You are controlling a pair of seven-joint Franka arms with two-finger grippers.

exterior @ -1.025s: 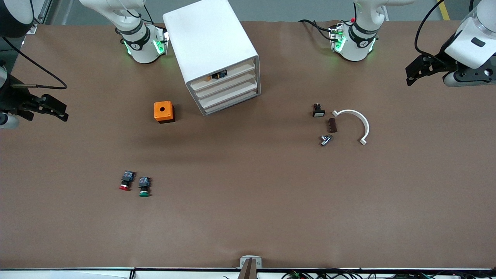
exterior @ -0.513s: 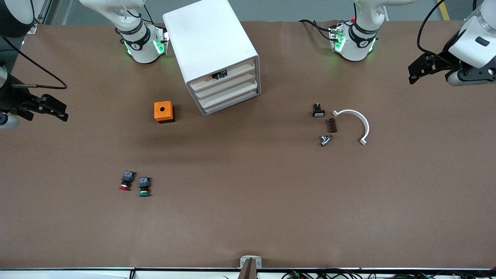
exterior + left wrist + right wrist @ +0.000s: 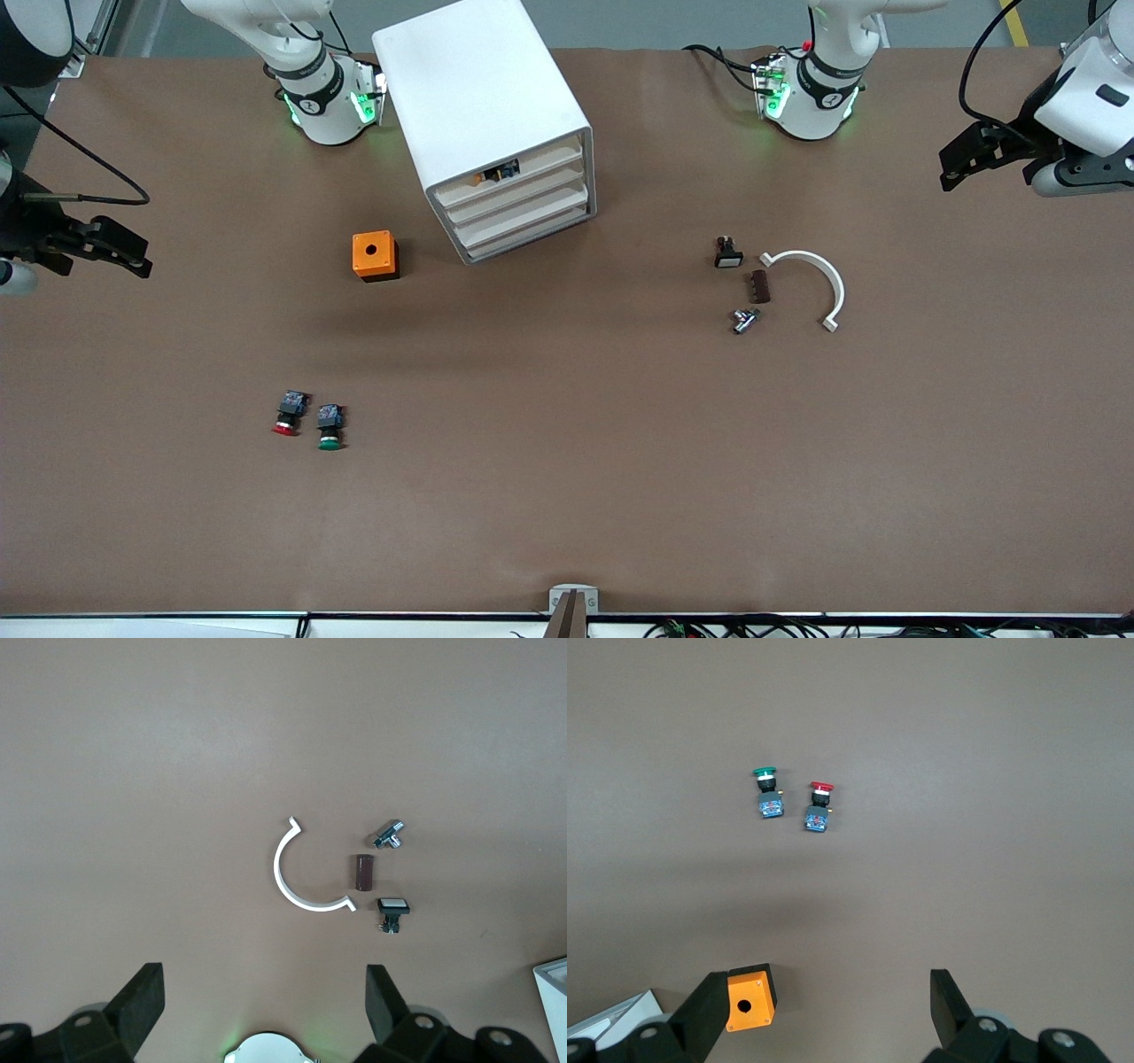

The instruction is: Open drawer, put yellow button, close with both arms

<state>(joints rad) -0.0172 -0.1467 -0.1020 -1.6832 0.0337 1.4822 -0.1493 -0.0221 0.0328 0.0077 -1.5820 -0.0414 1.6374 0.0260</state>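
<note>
The white cabinet (image 3: pixel 483 97) stands between the two arm bases, and a corner of it shows in both wrist views (image 3: pixel 554 1001) (image 3: pixel 611 1014). Its top drawer (image 3: pixel 549 160) sits level with the three below it. The yellow button (image 3: pixel 494 173) lies in that drawer and shows through the gap above its front. My left gripper (image 3: pixel 961 164) (image 3: pixel 263 1005) hangs open and holds nothing, over the left arm's end of the table. Over the right arm's end, my right gripper (image 3: pixel 120 250) (image 3: pixel 830 1010) is open too, with nothing in it.
An orange box with a hole (image 3: pixel 375 255) (image 3: pixel 750 997) sits beside the cabinet. A red button (image 3: pixel 285 416) and a green button (image 3: pixel 330 427) lie nearer the camera. Toward the left arm's end lie a white arc (image 3: pixel 819 279), brown block (image 3: pixel 759 286), metal fitting (image 3: pixel 744 320) and small black switch (image 3: pixel 727 253).
The left gripper has drawn a little farther toward the left arm's end of the table. The right gripper has shifted slightly outward. Nothing on the table moved.
</note>
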